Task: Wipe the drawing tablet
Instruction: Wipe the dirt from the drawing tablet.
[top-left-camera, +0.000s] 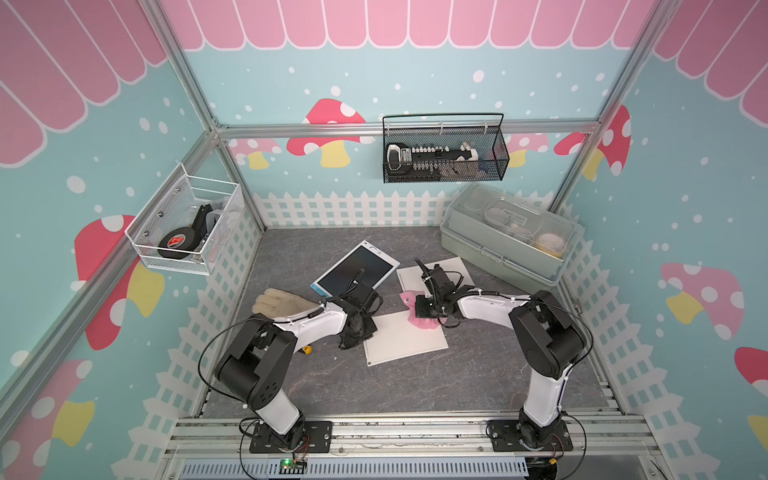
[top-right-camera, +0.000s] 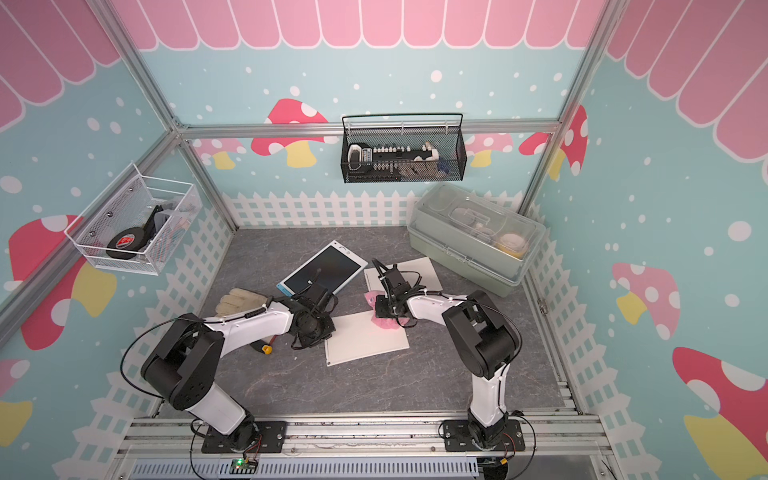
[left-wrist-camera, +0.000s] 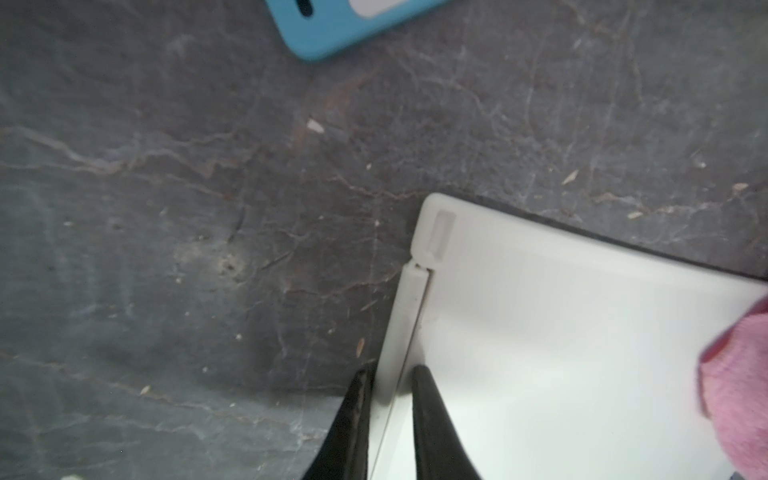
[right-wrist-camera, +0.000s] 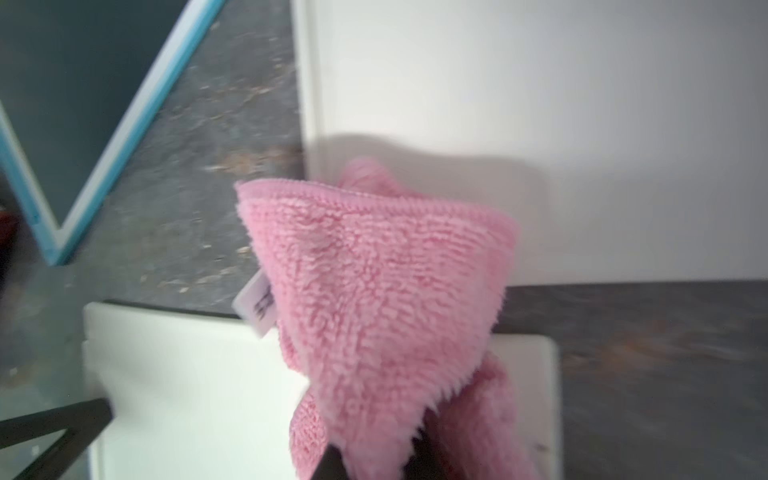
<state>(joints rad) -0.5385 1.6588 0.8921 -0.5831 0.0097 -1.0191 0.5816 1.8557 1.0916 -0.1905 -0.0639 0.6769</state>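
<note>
On a grey stone-look tabletop (top-left-camera: 415, 386), mid-table: straddling the edge of the white drawing tablet (top-left-camera: 403, 340) with the left gripper (left-wrist-camera: 391, 370) — narrow gap, pinch unclear. Clamping a pink cloth (right-wrist-camera: 374, 291) in the right gripper (right-wrist-camera: 374, 459) over the far corner. Barely beginning the wipe, apparently. Seeing that straddle only from the left wrist.

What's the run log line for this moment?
left gripper: jaws astride white tablet edge, grip unclear | right gripper: shut on pink cloth | cloth: over white tablet corner
</note>
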